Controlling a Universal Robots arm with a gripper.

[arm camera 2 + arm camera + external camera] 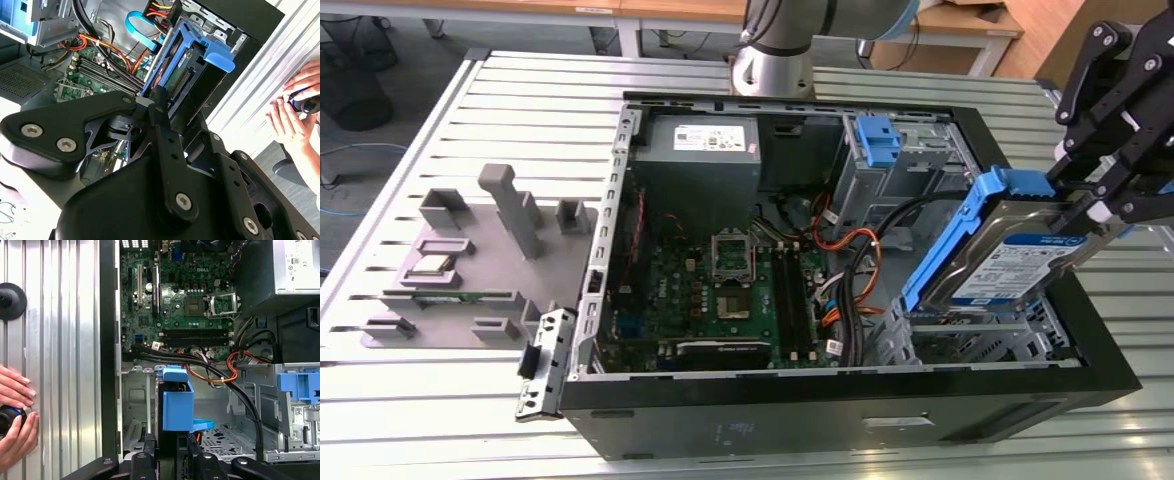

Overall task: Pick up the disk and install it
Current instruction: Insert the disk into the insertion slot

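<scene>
Blue-bracketed disk (pixel 1007 255) is pinched in the hand (pixel 1097 212), which is clamped on either side of it; disk hangs tilted, just above the drive cage (pixel 983 335) directly below the hand inside the open computer case (pixel 854 425). My read for doing this well: level the disk so the bracket sides run parallel to the cage walls, keep its lower edge off the black cables (pixel 874 235) near the hand, go slow. Note a person's hands (pixel 15 410) sit at the desk (pixel 480 110), well apart from the hand.
</scene>
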